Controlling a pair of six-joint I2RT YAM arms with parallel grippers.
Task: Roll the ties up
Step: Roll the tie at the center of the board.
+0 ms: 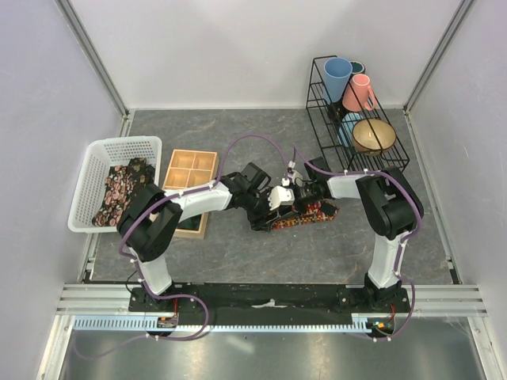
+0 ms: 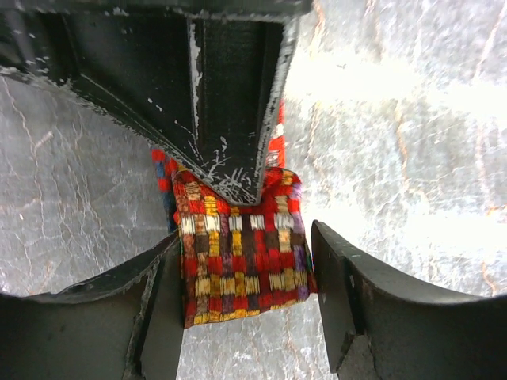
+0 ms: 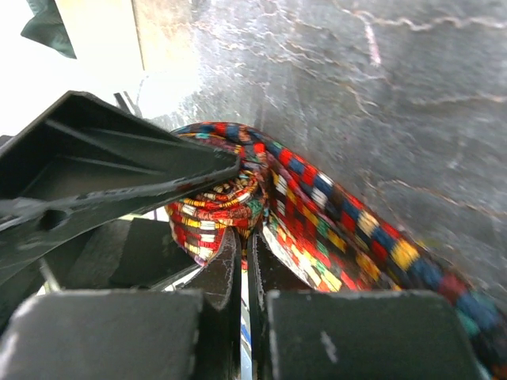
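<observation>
Lying at the middle of the counter (image 1: 238,257), one tie (image 1: 307,214) in red, yellow and blue checks stretches rightward, its left end partly coiled. The left hand (image 2: 245,265) stands open, a finger on either side of that end. The right hand (image 3: 244,237) is closed, its tips at the coil; whether cloth is pinched between them I cannot tell. More ties (image 1: 119,190), dark and floral, lie in a white basket (image 1: 119,142) at the left, beside a wooden tray (image 1: 190,170).
</observation>
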